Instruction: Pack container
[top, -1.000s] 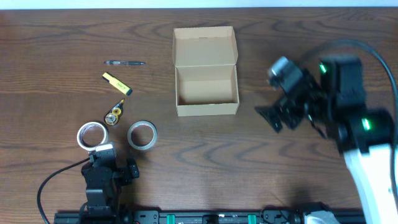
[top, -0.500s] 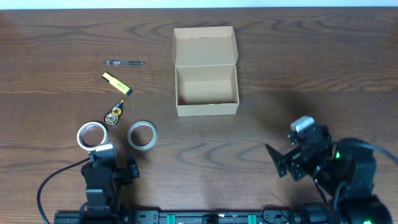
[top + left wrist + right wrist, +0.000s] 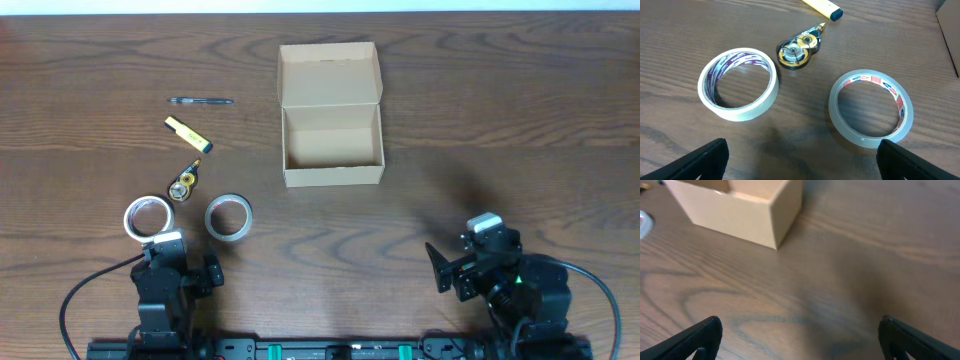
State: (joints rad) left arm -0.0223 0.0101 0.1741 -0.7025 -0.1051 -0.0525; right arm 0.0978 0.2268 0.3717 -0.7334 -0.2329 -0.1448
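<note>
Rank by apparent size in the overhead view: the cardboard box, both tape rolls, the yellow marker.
1. Open tan cardboard box.
2. White paper tape roll and clear plastic tape roll: alike, not ranked.
3. Yellow marker.

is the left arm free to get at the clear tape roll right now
Probably yes: the clear tape roll lies flat just ahead of the open left tool, nothing between them; the white tape roll sits apart.

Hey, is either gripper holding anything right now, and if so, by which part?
Nothing is held. The left gripper and the right gripper are both open and empty.
</note>
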